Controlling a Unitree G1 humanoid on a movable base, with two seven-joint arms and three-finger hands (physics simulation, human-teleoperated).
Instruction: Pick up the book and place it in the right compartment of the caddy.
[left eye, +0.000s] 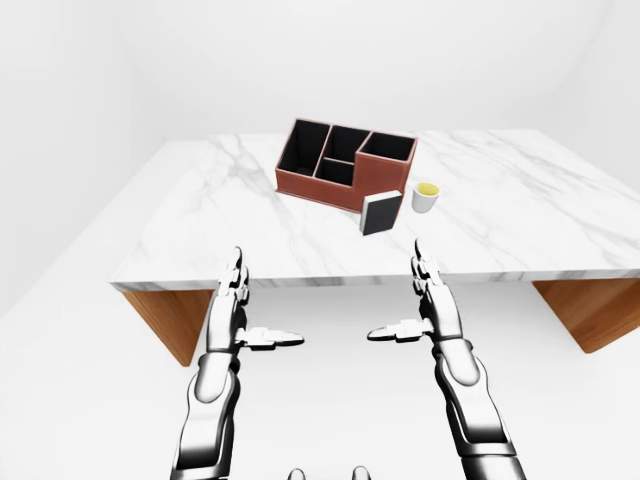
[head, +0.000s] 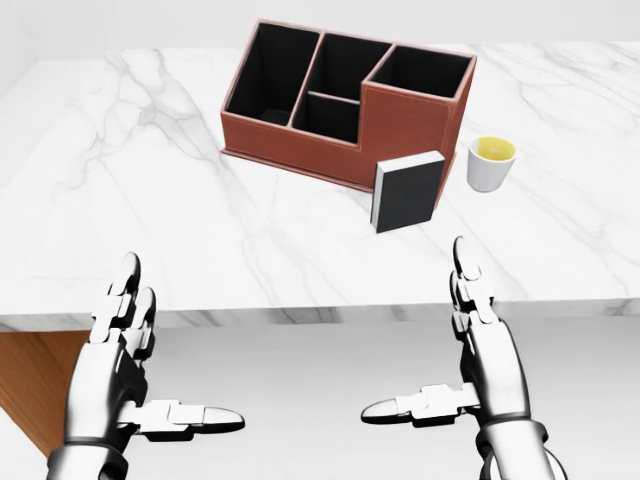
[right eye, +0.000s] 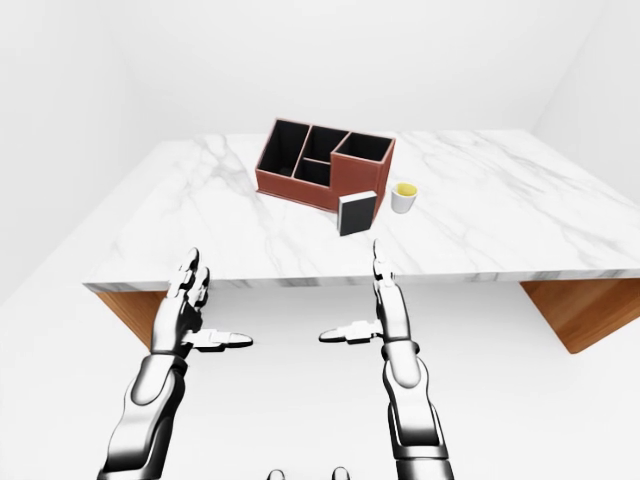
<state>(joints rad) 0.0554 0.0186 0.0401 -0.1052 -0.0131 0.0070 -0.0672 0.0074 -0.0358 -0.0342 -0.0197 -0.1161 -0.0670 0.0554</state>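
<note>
A: Two robot hands hang below the near edge of the desk, both empty. Going left to right, the left robot hand has its fingers straight up and its thumb stuck out sideways, spread wide and gripping nothing.

B: And the right robot hand?

A: Same pose mirrored, released, thumb pointing toward the left one. Neither touches the marble slab.

B: Where's the book from there?

A: Above the right robot hand and a little to its left in the head view, standing on end on the desk. It seems to lean against the caddy's tall wall, or stand just beside it; I can't tell which. Further right of the book sits a small white cup with yellow inside.

B: The caddy?

A: Reddish-brown, boxy, leather-like walls with dark insides. Its right compartment is the tall one directly above the book.

B: How will the book handle?

A: I'd judge it stiff and fairly light, a dark hardcover with a pale page edge. Smooth covers could slip, so pinching both flat faces near the top seems safest.
</note>
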